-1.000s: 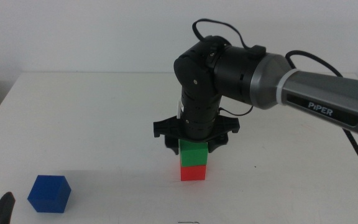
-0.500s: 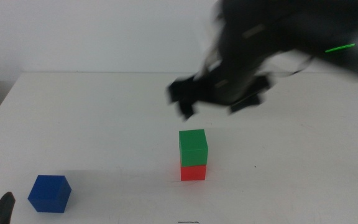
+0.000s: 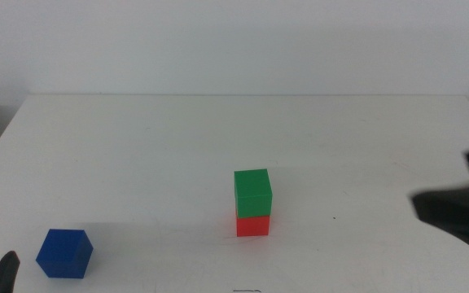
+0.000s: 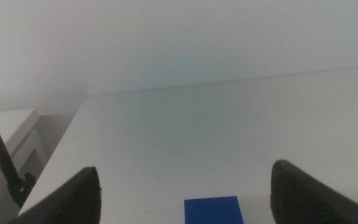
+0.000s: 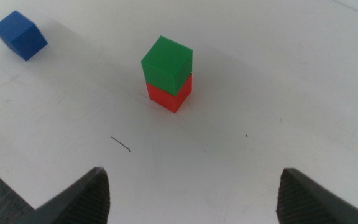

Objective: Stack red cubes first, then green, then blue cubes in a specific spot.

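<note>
Sitting apart from the green cube [image 3: 252, 194] atop red cube [image 3: 252, 225]: blue cube [image 3: 64, 253].

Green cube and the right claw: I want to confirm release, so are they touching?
Apart. The middle view shows the right claw near the table's right edge, with bare table between it and the green cube.

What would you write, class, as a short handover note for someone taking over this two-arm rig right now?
Right tool: open, empty, at the table's right side, clear of the stack.
Left tool: open, empty, waiting at the front-left corner with the blue cube just ahead of it between its jaws' line.
Stack: green cube sits squarely on the red cube near the middle of the white table.
Done: red placed, green stacked.
Left: pick up the blue cube, which lies alone at front left, and set it on the green one.
</note>
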